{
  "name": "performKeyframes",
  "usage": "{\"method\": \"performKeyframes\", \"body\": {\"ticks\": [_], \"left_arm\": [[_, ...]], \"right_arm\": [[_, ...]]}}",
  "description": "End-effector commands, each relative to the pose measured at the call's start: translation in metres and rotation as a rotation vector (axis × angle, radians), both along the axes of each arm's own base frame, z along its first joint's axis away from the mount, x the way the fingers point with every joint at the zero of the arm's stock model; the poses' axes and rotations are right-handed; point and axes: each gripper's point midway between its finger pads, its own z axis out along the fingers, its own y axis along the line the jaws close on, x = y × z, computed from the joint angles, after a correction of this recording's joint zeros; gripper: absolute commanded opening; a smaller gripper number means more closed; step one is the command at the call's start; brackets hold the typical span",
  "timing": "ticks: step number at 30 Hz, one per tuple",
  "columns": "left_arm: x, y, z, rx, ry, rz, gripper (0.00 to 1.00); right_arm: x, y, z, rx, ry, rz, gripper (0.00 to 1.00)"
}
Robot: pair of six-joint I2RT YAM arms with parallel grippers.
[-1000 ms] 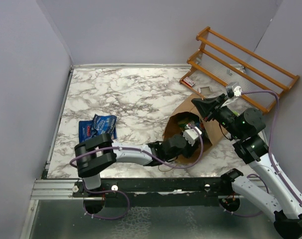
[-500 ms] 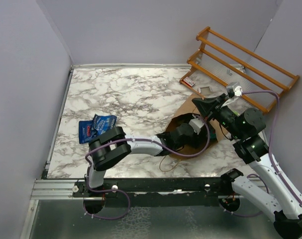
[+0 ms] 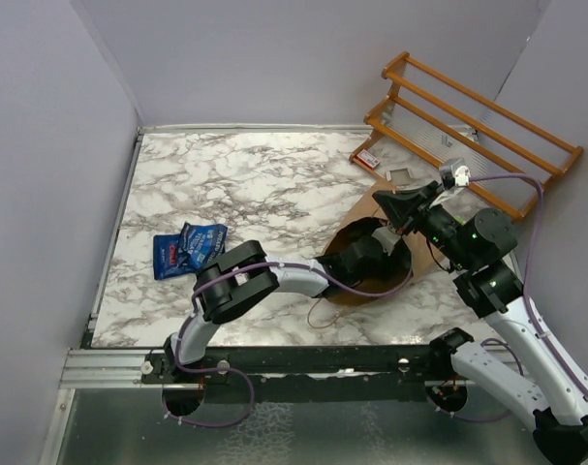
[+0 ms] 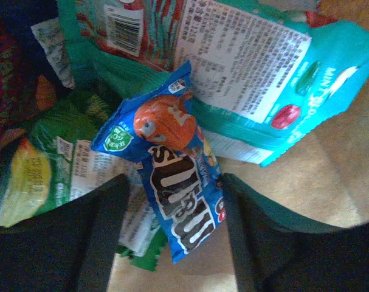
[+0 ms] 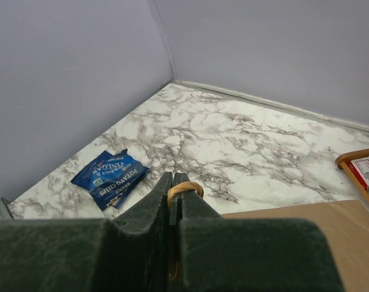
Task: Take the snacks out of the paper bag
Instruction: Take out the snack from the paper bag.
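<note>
The brown paper bag (image 3: pixel 361 208) lies on its side at centre right, mouth toward the arms. My left gripper (image 3: pixel 376 244) is inside that mouth. In the left wrist view it (image 4: pixel 172 243) is open, its dark fingers (image 4: pixel 81 243) standing either side of a blue snack packet (image 4: pixel 178 182) with an orange figure, not pressing on it. A teal packet (image 4: pixel 245 61) and a green one (image 4: pixel 44 164) lie behind it. My right gripper (image 5: pixel 175 182) is shut on the bag's twisted-paper handle (image 5: pixel 185 188), above the bag's top edge (image 3: pixel 388 201). A blue packet lies on the marble at left.
A wooden slatted rack (image 3: pixel 468 126) leans in the far right corner, just behind the bag. Grey walls close in the marble table (image 3: pixel 255 184) at the back and on both sides. The blue packet lies near the left wall.
My left arm has stretched further right, taking its gripper from the bag's mouth to deep inside. The right gripper has stayed shut on the handle.
</note>
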Motion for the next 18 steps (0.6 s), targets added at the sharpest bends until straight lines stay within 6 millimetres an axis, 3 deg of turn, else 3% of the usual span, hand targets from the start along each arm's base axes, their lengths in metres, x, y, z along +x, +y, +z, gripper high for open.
{"method": "performKeyframes", "body": {"ticks": [1,11,18], "left_arm": [[0.009,0.003,-0.016,0.059,0.017,0.015,0.57],[-0.006,0.018,0.041,-0.018,0.012,-0.012,0.00],[-0.025,0.039,0.058,-0.051,0.045,-0.037,0.00]], "right_arm": [[-0.004,-0.005,0.014,0.009,-0.035,-0.015,0.02],[-0.002,-0.006,0.013,0.003,-0.036,-0.026,0.02],[-0.001,-0.007,0.014,-0.003,-0.041,-0.034,0.02]]}}
